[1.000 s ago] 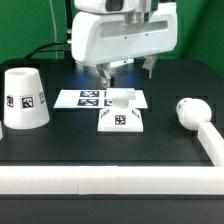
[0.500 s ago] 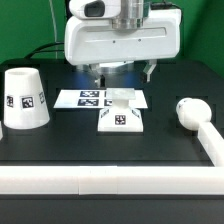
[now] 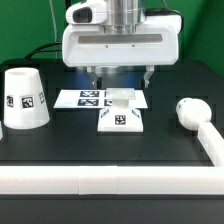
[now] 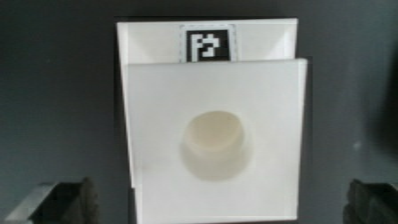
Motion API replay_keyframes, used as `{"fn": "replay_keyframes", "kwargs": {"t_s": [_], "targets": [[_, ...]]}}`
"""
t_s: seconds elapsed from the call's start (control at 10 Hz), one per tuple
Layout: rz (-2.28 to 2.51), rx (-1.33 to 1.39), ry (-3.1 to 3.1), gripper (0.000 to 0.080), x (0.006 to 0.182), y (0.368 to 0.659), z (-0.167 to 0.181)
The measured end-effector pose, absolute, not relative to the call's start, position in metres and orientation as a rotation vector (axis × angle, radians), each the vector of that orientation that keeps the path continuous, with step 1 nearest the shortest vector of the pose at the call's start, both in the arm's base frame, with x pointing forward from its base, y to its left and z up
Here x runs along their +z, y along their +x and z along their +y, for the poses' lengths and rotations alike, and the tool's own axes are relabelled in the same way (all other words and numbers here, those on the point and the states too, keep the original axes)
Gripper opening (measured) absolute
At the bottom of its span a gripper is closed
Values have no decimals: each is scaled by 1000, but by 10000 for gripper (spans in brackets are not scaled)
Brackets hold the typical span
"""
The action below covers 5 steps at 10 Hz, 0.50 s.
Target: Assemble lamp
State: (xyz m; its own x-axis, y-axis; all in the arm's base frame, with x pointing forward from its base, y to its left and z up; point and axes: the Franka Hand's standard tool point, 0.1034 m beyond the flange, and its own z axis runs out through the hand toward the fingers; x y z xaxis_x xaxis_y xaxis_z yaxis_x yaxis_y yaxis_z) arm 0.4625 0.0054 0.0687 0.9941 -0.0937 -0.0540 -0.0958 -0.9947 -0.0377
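Base [image 3: 122, 120] lies apparently right below the gripper [image 3: 120, 74], fingers [image 3: 150, 71] spread wide and empty; shade [image 3: 24, 98] and bulb [image 3: 186, 110] sit well apart.

Flared white plastic base [image 3: 122, 120], with a black-and-white square tag on its front edge. Tapered white plastic cup-like shade [image 3: 25, 98], same tag pattern on its side. Round-headed white plastic bulb [image 3: 187, 110]. Thin flat white marker board [image 3: 90, 98], black-and-white tags. Matte black tabletop [image 3: 60, 145]. Long white plastic rail [image 3: 110, 180]. Green backdrop [image 3: 30, 30].
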Motion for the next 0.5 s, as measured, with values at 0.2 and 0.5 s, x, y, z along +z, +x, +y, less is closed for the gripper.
{"fn": "replay_keyframes", "kwargs": {"t_s": [0.2,0.5], "targets": [[121,70,-3099,700,57,461,5],[103,80,-3099,700,48,457,5]]}}
